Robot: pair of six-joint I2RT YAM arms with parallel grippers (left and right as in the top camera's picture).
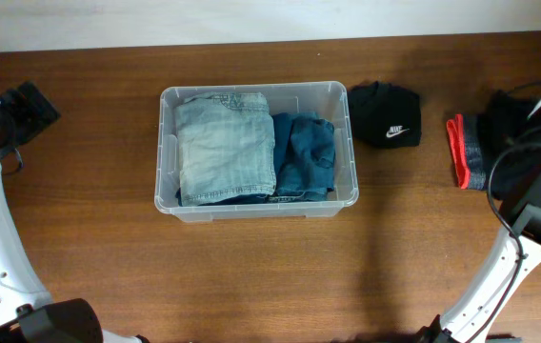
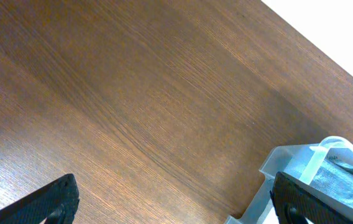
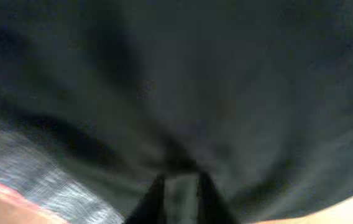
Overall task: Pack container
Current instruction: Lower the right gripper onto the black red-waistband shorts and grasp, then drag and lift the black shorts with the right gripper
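The container (image 1: 166, 152), a clear plastic bin, stands mid-table with folded light denim (image 1: 225, 143) on its left side and darker blue jeans (image 1: 304, 152) on its right. My left gripper (image 2: 176, 202) hangs open over bare wood at the far left, with nothing between its fingers; the container's corner (image 2: 288, 158) shows by its right finger. My right gripper (image 3: 179, 199) is pressed into a black garment (image 1: 504, 124) at the table's right end. Its fingers stand close together with dark cloth filling the view, which is too blurred to show a grip.
A black Nike cap-like item (image 1: 385, 114) lies just right of the container. A grey garment with a red band (image 1: 466, 152) lies beside the black one. The table's back edge meets a pale wall.
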